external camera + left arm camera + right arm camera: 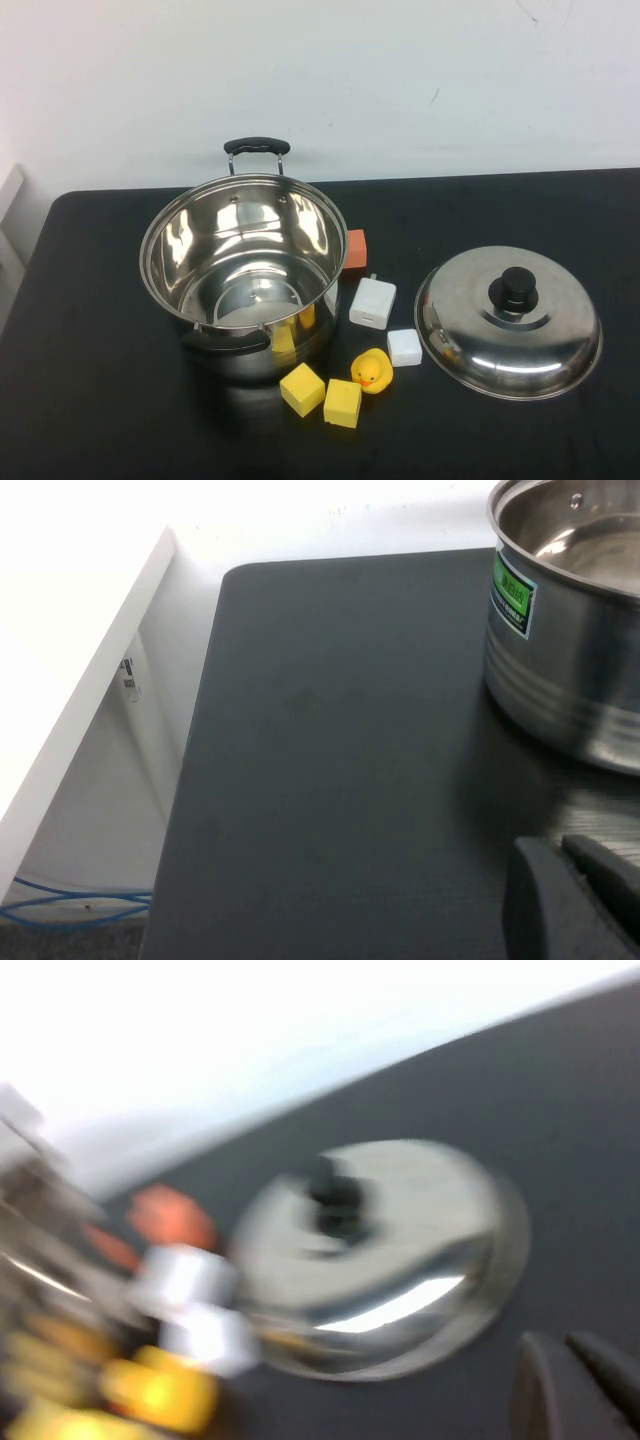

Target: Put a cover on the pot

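Note:
The pot (200,240) is a large shiny steel pot with two black loop handles, standing open and empty at the table's left-middle. Its side wall with a green label shows in the left wrist view (570,660). The domed steel lid (470,330) with a black knob lies on the table to the pot's right, and shows blurred in the right wrist view (420,1260). Neither arm shows in the high view. My left gripper (555,848) is shut and empty, raised in front of the pot. My right gripper (560,1345) is shut and empty, raised well in front of the lid.
Between pot and lid lie an orange block (355,249), a white charger (372,302), a small white block (404,347), a yellow duck (371,370) and two yellow blocks (302,388). The black table (100,400) ends at a white wall behind.

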### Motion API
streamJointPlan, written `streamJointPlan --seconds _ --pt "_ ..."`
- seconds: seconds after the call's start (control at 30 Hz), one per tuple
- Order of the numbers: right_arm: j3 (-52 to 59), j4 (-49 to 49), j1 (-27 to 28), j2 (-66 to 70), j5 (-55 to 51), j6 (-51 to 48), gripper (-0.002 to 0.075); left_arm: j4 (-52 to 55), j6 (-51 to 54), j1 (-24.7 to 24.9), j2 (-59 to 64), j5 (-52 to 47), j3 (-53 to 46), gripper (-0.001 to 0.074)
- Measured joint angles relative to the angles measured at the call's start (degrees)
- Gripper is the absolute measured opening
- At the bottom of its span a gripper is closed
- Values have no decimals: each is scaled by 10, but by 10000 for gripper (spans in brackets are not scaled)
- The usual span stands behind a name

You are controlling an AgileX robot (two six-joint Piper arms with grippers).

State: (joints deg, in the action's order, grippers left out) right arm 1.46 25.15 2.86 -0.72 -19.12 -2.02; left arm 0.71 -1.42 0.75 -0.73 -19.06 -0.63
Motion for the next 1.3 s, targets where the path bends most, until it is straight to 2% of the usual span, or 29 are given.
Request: streamJointPlan --seconds 0.1,0.23,0.5,0.57,0.73,0.9,1.0,1.1,1.2,1.3 --pt "0 113 0 0 0 42 -2 0 0 0 0 0 0 -1" --pt "0 143 0 0 0 28 -2 0 0 0 0 0 0 -1" --pt "0 152 0 0 1 -107 -2 0 0 0 0 0 0 -1" --pt "-4 173 0 0 -2 -169 -2 0 0 0 0 0 0 -1" --pt "-78 208 0 21 -17 -347 -2 0 0 0 0 0 0 -1" --pt "-153 211 0 137 -20 -434 -2 0 0 0 0 0 0 -1" --pt "-187 174 -1 207 -8 -433 -2 0 0 0 0 0 0 -1" --pt "-211 77 -21 267 48 -359 -2 0 0 0 0 0 0 -1" --pt "-213 -33 -71 315 144 -247 12 0 0 0 0 0 0 -1" --pt "-213 -90 -137 373 241 -193 57 0 0 0 0 0 0 -1"
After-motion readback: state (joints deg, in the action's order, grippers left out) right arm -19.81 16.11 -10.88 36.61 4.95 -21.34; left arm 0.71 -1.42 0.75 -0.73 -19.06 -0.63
